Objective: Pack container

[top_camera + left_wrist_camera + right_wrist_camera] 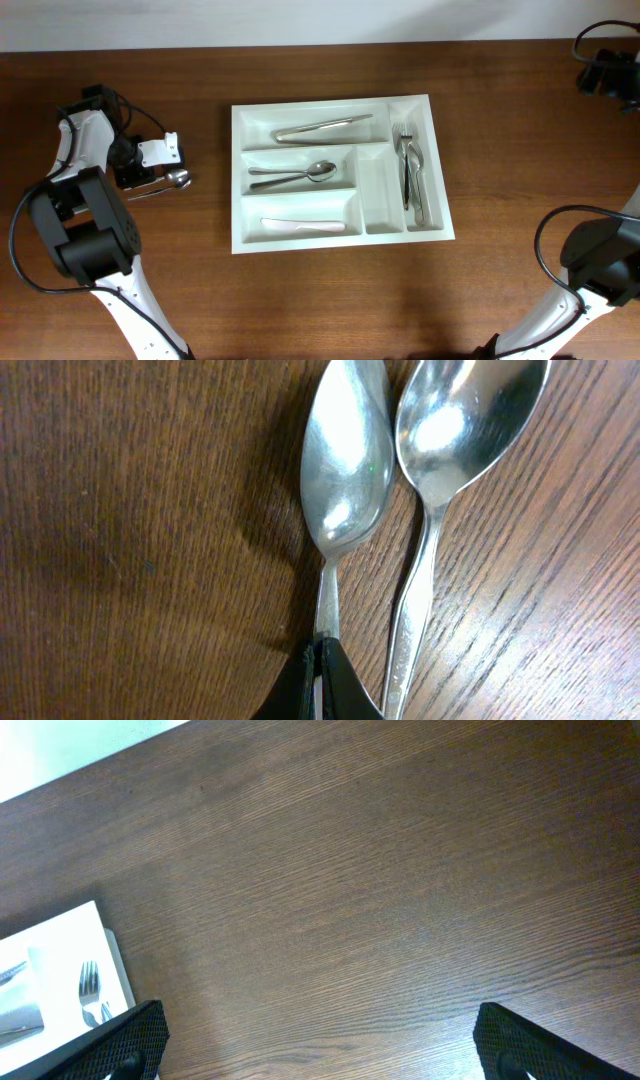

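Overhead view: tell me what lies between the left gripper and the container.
The spoon the left gripper holds, a second spoon beside it, then bare table up to the container. The overhead view shows it.

Overhead lighting is even and bright. Glare flares on the right spoon (pixel 465 420); the left spoon (pixel 345 460) shadows the tabletop (pixel 120 560) beside it.

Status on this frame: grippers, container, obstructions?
Left gripper shut on spoon handle, second spoon alongside. Right gripper open over table. Container partly filled, nothing blocking it.
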